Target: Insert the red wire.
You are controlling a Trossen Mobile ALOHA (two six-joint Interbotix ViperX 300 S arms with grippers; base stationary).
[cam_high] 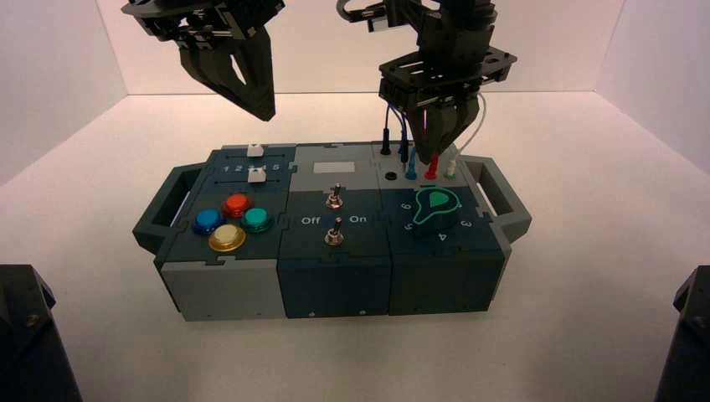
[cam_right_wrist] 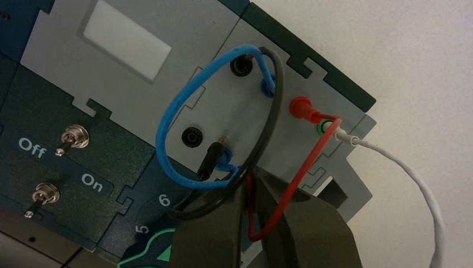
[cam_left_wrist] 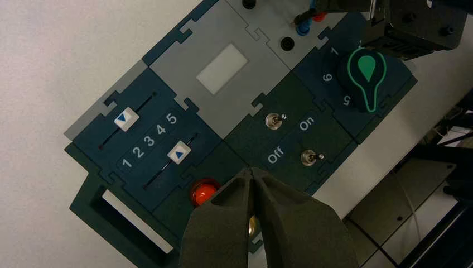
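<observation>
Right wrist view: the right gripper (cam_right_wrist: 251, 174) was closed over the front part of the light grey socket panel (cam_right_wrist: 220, 111), with a strand of the red wire (cam_right_wrist: 299, 178) pinched between its fingers. One red plug (cam_right_wrist: 301, 108) of that wire stood in the back row of the panel, and the cable looped from there to the fingertips. In the high view, red also showed at the front row, right under those fingertips. The left gripper (cam_left_wrist: 251, 172) was shut too, tips together, with nothing visible between them; it hung above the button end of the box (cam_high: 222, 291).

The panel, at the back right of the box, held several plugs. The blue wire (cam_right_wrist: 167, 117) arched between two blue sockets. A white wire (cam_right_wrist: 413, 173) ran to a pale plug (cam_right_wrist: 337, 133) at a green socket (cam_right_wrist: 323, 127) beside the red one. A black wire (cam_right_wrist: 273, 125) curved over the panel, one black plug (cam_right_wrist: 210, 161) leaning with its metal tip exposed near the front blue socket. The front black socket (cam_right_wrist: 192, 137) was empty.

Elsewhere on the box were four buttons (red (cam_high: 238, 205), blue (cam_high: 208, 222), green (cam_high: 257, 220), yellow (cam_high: 227, 238)), two white sliders, (cam_left_wrist: 126, 119) two metal switches (cam_left_wrist: 274, 120) and one knob (cam_left_wrist: 366, 70) with a green outline.
</observation>
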